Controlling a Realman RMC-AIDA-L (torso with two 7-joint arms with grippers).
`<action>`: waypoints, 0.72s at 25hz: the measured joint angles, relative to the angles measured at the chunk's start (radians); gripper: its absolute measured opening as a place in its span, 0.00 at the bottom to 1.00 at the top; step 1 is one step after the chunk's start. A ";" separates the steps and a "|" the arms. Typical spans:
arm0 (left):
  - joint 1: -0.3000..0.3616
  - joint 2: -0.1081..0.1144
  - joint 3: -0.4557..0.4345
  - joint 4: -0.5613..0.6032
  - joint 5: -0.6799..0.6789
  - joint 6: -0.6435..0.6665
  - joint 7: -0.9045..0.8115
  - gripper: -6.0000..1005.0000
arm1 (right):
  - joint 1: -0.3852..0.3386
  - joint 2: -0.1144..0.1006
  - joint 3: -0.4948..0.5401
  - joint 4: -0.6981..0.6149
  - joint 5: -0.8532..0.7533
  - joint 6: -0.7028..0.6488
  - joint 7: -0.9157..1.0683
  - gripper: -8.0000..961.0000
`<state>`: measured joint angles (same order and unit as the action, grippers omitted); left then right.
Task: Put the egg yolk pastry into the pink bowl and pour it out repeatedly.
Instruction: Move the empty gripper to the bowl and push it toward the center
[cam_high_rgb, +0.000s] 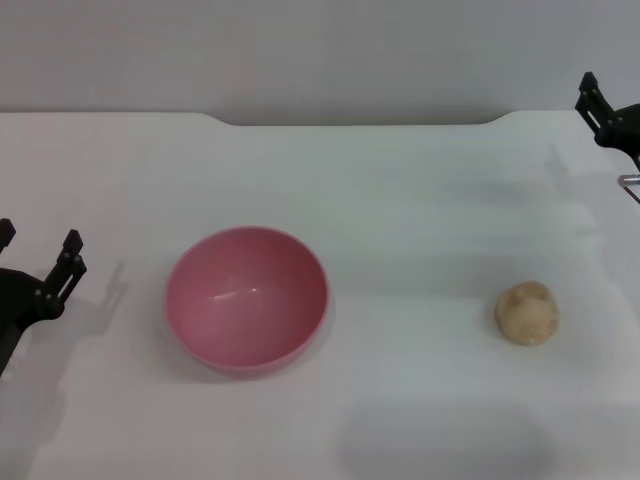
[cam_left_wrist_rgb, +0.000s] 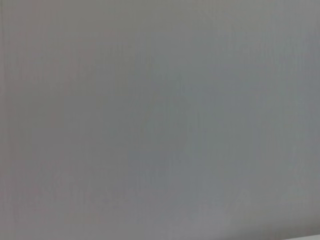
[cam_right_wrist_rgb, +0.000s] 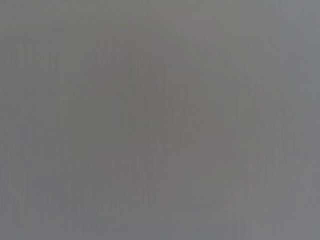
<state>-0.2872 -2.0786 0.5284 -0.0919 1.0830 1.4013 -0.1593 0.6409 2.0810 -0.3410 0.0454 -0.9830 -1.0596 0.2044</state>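
The pink bowl (cam_high_rgb: 246, 298) stands upright and empty on the white table, left of centre in the head view. The egg yolk pastry (cam_high_rgb: 527, 313) lies on the table to the right, well apart from the bowl. My left gripper (cam_high_rgb: 40, 235) is at the left edge, left of the bowl and apart from it, open and empty. My right gripper (cam_high_rgb: 612, 115) is at the far right edge, well behind the pastry and partly out of view. Both wrist views show only plain grey.
The white table (cam_high_rgb: 400, 220) ends at a back edge with a shallow notch (cam_high_rgb: 360, 122) against a grey wall. A thin object (cam_high_rgb: 630, 185) shows at the right edge below the right gripper.
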 joint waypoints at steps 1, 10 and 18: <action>0.000 0.000 0.001 0.000 0.000 0.001 0.000 0.76 | -0.002 0.000 0.000 0.000 0.000 -0.001 0.000 0.79; -0.020 0.000 0.004 -0.022 0.002 0.003 -0.045 0.76 | -0.008 -0.001 0.001 -0.018 0.004 -0.003 -0.001 0.79; -0.041 0.000 0.000 -0.025 0.003 0.003 -0.053 0.76 | -0.006 -0.002 0.004 -0.035 0.006 0.000 0.003 0.79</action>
<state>-0.3280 -2.0786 0.5279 -0.1168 1.0861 1.4045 -0.2118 0.6349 2.0786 -0.3373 0.0100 -0.9773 -1.0595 0.2072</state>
